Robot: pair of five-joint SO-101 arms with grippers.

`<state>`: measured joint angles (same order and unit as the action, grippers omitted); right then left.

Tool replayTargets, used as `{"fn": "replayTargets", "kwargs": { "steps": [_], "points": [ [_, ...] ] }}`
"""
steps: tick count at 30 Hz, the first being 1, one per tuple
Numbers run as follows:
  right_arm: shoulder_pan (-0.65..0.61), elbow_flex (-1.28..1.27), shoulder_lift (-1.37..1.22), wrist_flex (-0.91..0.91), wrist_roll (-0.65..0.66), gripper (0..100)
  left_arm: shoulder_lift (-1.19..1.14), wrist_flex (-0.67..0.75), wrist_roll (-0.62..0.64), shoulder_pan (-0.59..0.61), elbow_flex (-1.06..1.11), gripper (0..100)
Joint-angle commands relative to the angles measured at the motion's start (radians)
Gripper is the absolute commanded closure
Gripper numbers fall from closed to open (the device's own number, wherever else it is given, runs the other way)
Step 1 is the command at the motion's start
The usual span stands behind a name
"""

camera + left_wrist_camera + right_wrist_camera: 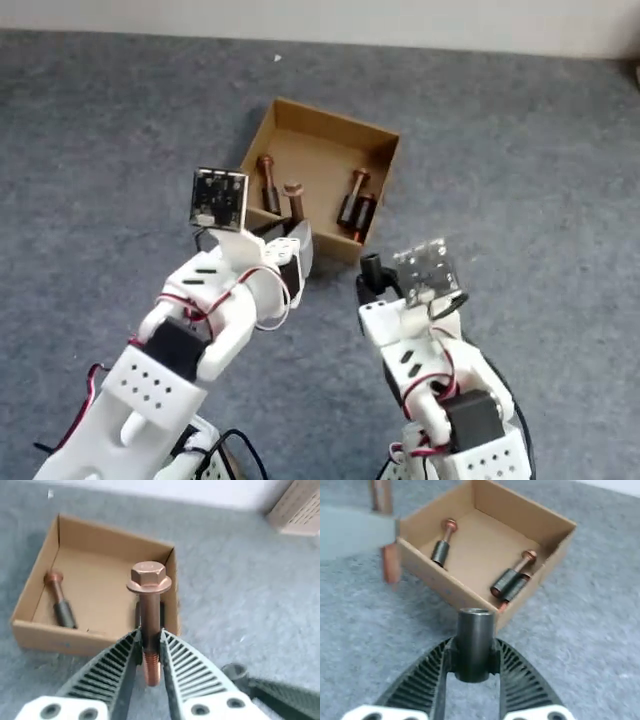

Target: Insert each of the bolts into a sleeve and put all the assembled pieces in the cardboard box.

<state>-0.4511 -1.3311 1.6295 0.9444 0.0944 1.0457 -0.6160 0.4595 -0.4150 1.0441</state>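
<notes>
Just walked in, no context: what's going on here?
The left arm has its jaws shut on a bolt, held upright with the head up, by the box. The right arm has its jaws shut on a sleeve, upright with the open end up, just outside the box. Bolt and sleeve are not yet joined. The box already holds one assembled piece on one side and at least one more on the other.

Plain indoor robot workspace: grey carpet [560, 180], pale wall [420, 18] behind.
</notes>
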Motion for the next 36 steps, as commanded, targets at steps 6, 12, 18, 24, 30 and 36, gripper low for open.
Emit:
{"fn": "replayTargets", "kwargs": {
  "steps": [6, 12, 18, 24, 30, 36],
  "points": [
    [-0.12, -0.025, 0.127, 0.005, 0.057, 99.2, 0.166, 0.061, -0.028, -0.004, -0.01, 100],
    [-0.179, -0.039, 0.196, 0.007, 0.081, 99.2, 0.231, 0.08, -0.112, -0.12, 0.015, 100],
    [-0.179, -0.035, 0.206, 0.008, 0.081, 99.2, 0.243, 0.21, -0.112, -0.142, 0.102, 100],
    [-0.174, -0.028, 0.206, 0.041, 0.081, 99.2, 0.246, 0.219, -0.106, -0.139, 0.119, 100],
    [-0.171, -0.027, 0.206, 0.042, 0.081, 99.2, 0.249, 0.212, -0.104, -0.173, 0.119, 100],
    [-0.096, 0.051, 0.206, 0.042, 0.081, 99.2, 0.348, 0.13, -0.104, -0.228, 0.119, 100]
  ]
}}
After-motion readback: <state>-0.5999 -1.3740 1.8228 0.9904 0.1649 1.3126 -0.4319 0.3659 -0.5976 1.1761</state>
